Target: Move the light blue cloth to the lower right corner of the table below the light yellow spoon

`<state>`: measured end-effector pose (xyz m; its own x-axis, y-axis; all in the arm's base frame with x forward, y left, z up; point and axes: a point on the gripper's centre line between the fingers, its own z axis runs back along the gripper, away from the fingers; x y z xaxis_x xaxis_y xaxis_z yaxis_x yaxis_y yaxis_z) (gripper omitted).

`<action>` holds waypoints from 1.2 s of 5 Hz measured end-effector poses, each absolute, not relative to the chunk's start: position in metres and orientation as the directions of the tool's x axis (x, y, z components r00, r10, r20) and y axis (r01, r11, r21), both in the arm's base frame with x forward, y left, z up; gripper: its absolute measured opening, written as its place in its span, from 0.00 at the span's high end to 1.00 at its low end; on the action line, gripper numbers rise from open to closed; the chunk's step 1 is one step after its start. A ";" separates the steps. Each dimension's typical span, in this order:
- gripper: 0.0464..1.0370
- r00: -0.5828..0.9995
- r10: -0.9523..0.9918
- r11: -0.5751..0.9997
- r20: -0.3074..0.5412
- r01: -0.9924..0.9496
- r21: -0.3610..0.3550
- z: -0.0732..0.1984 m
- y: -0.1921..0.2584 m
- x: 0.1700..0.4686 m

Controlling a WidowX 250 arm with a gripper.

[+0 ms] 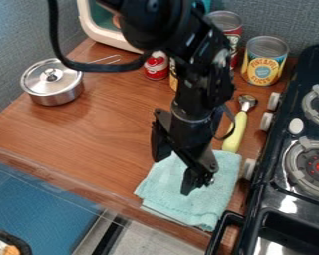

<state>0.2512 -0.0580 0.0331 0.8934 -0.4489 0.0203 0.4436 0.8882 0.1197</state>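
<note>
The gripper (175,169) hangs over the upper left part of the light blue cloth (205,209), its two fingers spread apart with nothing seen between them. The cloth lies folded at the table's lower right corner, close to the front edge and the stove. Just above it is the light yellow spoon (236,132), its metal bowl pointing up and its handle end at the cloth's top edge. Part of the cloth is hidden behind the gripper; how high the fingers are above it I cannot tell.
A black stove (292,194) with knobs along its side borders the table on the right. At the upper left stands a lidded metal pot (52,84). Several cans, among them a pineapple can (264,62) and a small red can (156,67), line the back.
</note>
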 end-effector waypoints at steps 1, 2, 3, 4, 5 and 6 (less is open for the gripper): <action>0.04 0.893 -0.450 0.887 0.007 0.446 0.118 0.024 -0.057 0.249; 0.04 0.903 -0.430 0.897 -0.006 0.428 0.107 0.016 -0.052 0.249; 0.04 0.921 -0.389 0.918 -0.010 0.389 0.082 0.010 -0.041 0.251; 0.04 0.937 -0.349 0.935 -0.012 0.349 0.064 0.008 -0.029 0.255; 0.04 0.951 -0.308 0.949 -0.011 0.308 0.068 0.007 -0.014 0.261; 0.04 0.951 -0.308 0.947 -0.010 0.307 0.093 0.008 -0.006 0.264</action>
